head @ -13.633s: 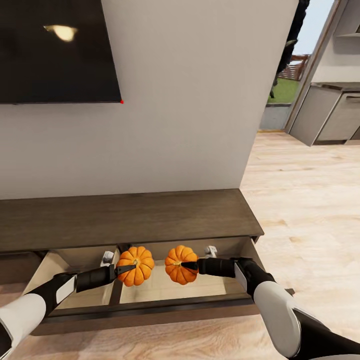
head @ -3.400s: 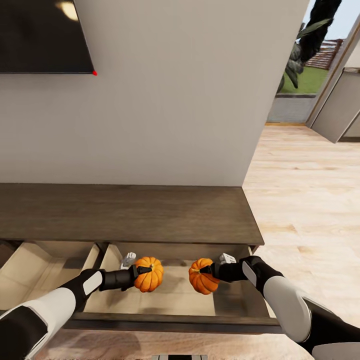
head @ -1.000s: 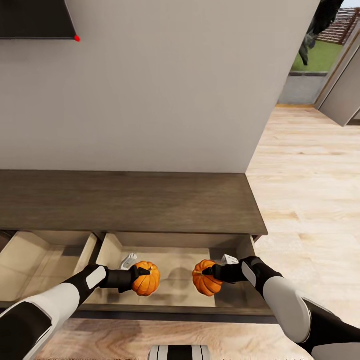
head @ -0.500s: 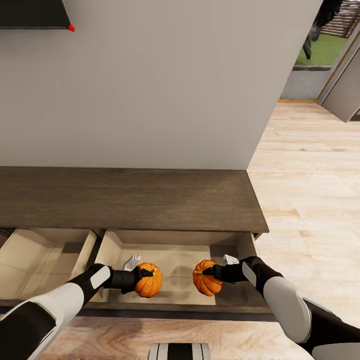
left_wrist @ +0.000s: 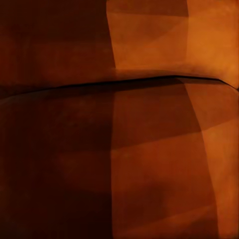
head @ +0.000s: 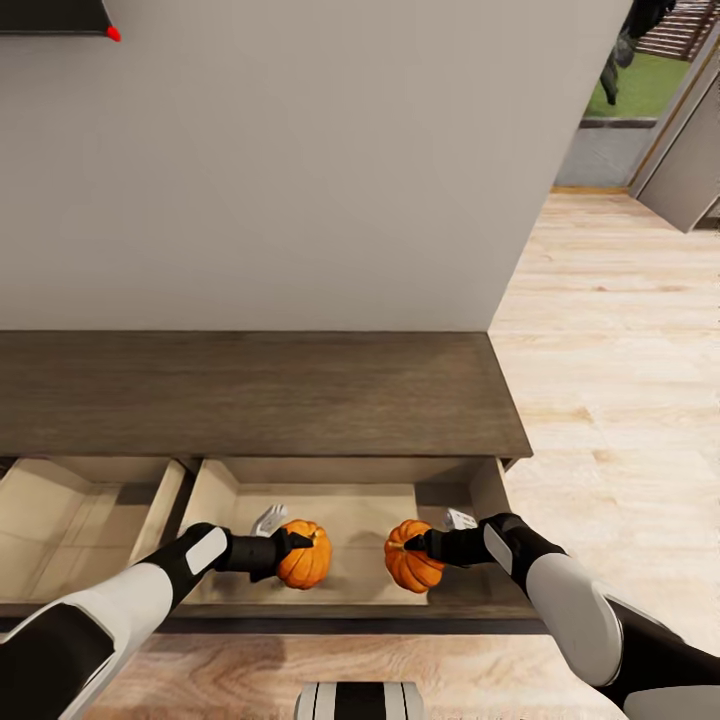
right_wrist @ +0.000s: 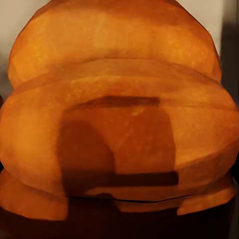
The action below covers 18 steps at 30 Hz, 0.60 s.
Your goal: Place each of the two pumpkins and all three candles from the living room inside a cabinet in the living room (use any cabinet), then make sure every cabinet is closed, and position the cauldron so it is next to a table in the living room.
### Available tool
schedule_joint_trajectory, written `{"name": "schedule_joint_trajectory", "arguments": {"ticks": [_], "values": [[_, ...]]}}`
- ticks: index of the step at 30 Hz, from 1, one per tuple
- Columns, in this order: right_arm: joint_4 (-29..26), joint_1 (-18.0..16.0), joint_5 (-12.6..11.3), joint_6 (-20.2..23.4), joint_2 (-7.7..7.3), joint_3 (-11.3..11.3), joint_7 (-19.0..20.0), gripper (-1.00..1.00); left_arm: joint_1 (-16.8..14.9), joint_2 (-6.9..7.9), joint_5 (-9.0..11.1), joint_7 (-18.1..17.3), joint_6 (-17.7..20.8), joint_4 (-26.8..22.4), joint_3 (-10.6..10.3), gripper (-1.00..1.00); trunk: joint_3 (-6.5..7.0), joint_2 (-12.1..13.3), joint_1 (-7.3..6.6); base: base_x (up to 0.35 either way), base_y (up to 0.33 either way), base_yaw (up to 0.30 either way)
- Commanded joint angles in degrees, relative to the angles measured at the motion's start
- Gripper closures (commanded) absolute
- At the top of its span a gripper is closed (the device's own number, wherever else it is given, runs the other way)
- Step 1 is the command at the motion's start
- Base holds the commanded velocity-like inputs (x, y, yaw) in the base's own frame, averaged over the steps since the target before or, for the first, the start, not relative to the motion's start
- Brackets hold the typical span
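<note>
Both pumpkins are held over the open drawer of the cabinet [head: 300,400], the long dark wood unit against the pale wall, but neither is released yet. The left gripper [head: 290,546] is clamped on the left pumpkin [head: 305,553], which hangs low over the pale beige drawer floor on the left side of the compartment; whether it touches the floor cannot be told. The right gripper [head: 412,546] is closed around the right pumpkin [head: 412,556], held over the right side of the same compartment, well apart from the other. In the right wrist view the orange ribs [right_wrist: 119,114] sit close against the camera. A second drawer [head: 70,510] to the left also stands open and looks bare in the part that shows. So the task is at an early stage: the pumpkins need letting go, the three candles are still to be fetched, both drawers must be pushed shut, and the cauldron remains to be set beside a table.
</note>
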Motion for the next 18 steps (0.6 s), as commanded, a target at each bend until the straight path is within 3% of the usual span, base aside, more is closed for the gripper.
{"name": "schedule_joint_trajectory", "arguments": {"ticks": [1, 11, 18], "values": [[0.0, 0.0, -0.03, 0.01, 0.0, -0.01, 0.02, 1.0, 0.0, 0.02, -0.14, 0.0, -0.04, -0.32, -0.15, 1.0, -0.1, 0.0, 0.0, 0.0, 0.0, -0.074], [-0.48, -0.04, 0.13, -0.21, 0.09, 0.13, 0.27, 1.0, -0.4, 0.51, -0.14, -0.08, 0.0, -5.37, -0.12, 1.0, -1.02, 0.0, 0.0, 0.0, 0.0, -0.074], [-0.54, -0.09, 0.12, -0.33, 0.09, 0.12, 0.27, 1.0, -1.03, 0.8, -0.19, -0.04, -0.04, -5.86, -0.1, 1.0, -1.67, 0.0, 0.0, 0.0, 0.0, -0.075]]}}
